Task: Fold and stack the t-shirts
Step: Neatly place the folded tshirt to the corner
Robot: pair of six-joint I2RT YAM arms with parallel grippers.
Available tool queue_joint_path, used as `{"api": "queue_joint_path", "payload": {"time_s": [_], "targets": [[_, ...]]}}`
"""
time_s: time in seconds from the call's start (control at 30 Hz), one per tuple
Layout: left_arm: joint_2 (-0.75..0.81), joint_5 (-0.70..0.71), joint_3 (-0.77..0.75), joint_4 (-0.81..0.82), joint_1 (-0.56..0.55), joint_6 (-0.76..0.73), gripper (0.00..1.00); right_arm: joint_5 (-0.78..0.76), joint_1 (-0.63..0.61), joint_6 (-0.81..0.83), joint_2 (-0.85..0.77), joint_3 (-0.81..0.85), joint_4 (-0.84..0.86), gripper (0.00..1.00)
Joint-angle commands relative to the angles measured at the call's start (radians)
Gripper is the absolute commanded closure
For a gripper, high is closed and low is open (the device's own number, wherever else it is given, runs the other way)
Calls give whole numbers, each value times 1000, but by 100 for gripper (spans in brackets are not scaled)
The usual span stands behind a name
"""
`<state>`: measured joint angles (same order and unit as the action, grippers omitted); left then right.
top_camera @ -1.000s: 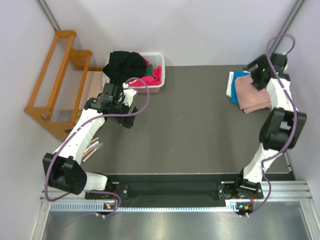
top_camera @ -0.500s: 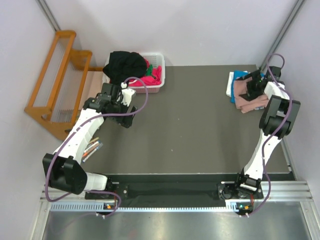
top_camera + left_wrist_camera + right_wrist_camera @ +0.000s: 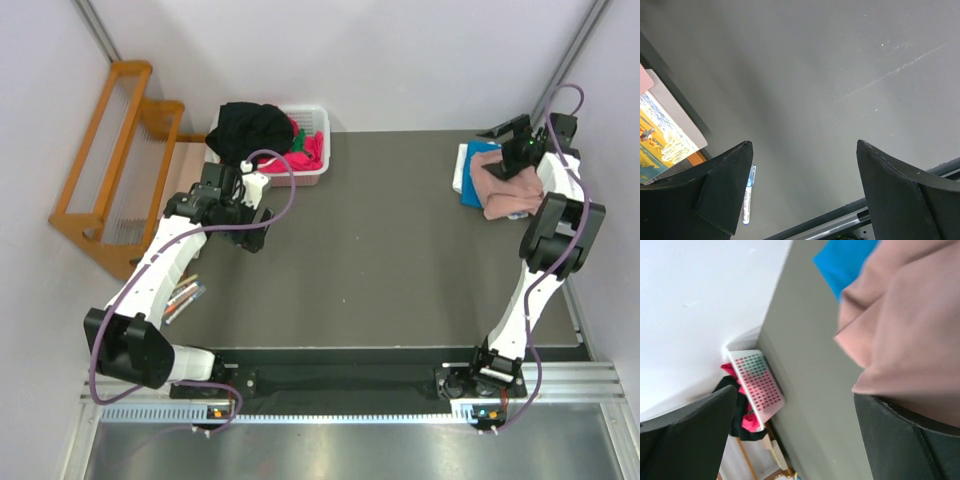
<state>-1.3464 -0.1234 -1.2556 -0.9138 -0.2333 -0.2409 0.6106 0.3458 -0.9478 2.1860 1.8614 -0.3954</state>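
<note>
At about 11 o'clock on the dark grey table (image 3: 380, 260), one white slatted plastic basket (image 3: 320, 117) is holding at least three garments: a crumpled black cloth t-shirt (image 3: 252, 128) spilling over its 9 o'clock rim, a magenta cloth t-shirt (image 3: 310, 152) bunched at the 3 o'clock side of the black one, and a green one. At the basket's 6 o'clock, the left gripper (image 3: 802, 185) is hanging over bare table with its fingers spread and nothing between them. At about 2 o'clock on the table, one dusty salmon-pink cloth t-shirt (image 3: 510, 190) is lying on top of one bright blue cloth t-shirt (image 3: 468, 190), which is peeking out at the pink one's 9 o'clock edge, with a white one under the blue. The right gripper (image 3: 795, 435) is hovering at the pile's 12 o'clock end, fingers wide apart and gripping nothing, with pink cloth lying against one finger. Compared with half a second ago, the right gripper is sitting farther toward 12 o'clock and off the pile's middle, and the pink shirt's 12 o'clock edge is looking more rumpled; the left arm is barely changing. Counted: one basket, at least six shirts, two grippers.
</note>
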Motion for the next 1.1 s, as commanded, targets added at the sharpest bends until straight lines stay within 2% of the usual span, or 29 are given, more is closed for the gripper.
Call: {"api": "queue_joint_path", "payload": {"time_s": [0.0, 0.17, 0.33, 0.77, 0.9, 1.07], "targets": [[6, -12, -31, -14, 6, 3, 11, 55, 19, -52, -54, 56, 105, 0], [6, -7, -30, -23, 6, 0, 11, 107, 30, -86, 20, 53, 148, 0], [10, 2, -25, -19, 6, -5, 11, 92, 35, -77, 69, 22, 161, 0], [18, 28, -31, -28, 6, 14, 11, 25, 39, 24, 202, 41, 41, 0], [20, 45, -54, -27, 6, 22, 11, 35, 25, 59, 143, 59, 62, 0], [1, 99, -151, -10, 8, 61, 10, 112, -51, 139, -72, 182, 157, 0]]}}
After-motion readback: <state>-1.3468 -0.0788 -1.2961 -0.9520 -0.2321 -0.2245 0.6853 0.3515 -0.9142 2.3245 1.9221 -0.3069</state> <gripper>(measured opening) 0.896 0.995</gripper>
